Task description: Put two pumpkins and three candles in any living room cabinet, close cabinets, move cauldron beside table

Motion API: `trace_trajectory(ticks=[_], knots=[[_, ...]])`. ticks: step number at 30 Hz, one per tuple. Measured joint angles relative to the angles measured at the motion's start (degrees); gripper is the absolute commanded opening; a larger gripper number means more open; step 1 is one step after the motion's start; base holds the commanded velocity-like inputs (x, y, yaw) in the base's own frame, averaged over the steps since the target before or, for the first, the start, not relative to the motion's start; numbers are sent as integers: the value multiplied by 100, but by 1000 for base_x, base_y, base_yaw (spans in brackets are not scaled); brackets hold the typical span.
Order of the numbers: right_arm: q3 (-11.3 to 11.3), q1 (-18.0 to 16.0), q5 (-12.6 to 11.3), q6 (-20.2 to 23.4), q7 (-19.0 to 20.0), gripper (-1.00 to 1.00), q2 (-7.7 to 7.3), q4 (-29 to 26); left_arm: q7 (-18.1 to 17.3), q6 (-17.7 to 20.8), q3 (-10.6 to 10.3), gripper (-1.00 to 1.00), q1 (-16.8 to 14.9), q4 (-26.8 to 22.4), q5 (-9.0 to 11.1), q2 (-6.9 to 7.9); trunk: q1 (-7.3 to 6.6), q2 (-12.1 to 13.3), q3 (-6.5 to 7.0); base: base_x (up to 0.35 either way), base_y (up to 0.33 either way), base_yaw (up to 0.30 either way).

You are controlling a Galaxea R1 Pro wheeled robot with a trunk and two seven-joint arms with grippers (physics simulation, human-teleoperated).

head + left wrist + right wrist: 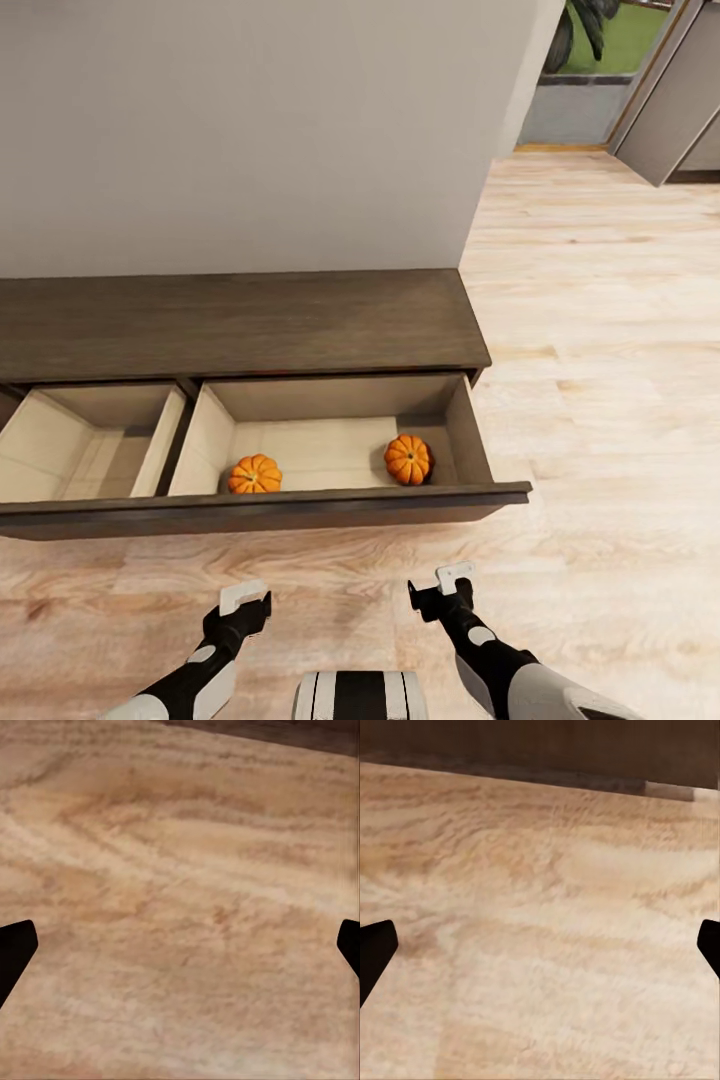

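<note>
A low dark brown cabinet [240,325] stands against the grey wall with two drawers pulled out. In the right-hand drawer [330,450] lie two orange pumpkins, one [254,474] near its left front corner and the other [408,459] near its right side. The left drawer [80,450] shows only a pale wood interior. My left gripper [243,600] and right gripper [450,582] hang low over the wood floor in front of the drawers. Both are open with nothing between the fingers; each wrist view looks down on bare floor between the black fingertips [15,952] [375,952].
Light wood floor [600,330] stretches to the right past the cabinet's end toward a window with greenery outside, beside a grey cabinet. The drawer front [260,505] juts out toward me at knee height.
</note>
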Motion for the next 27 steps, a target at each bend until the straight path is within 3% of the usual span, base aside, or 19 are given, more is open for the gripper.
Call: trace_trajectory(ticks=[11,27], knots=[[1,-364,1,6,-6,100,25,-6,1,-1,1,100,-414,-122,-8,-23,242,-441,-198,0,0,0],[10,-455,29,-239,-2,100,25,-130,-31,-105,-18,100,-529,-121,-23,-52,242,-443,-198,0,0,0]])
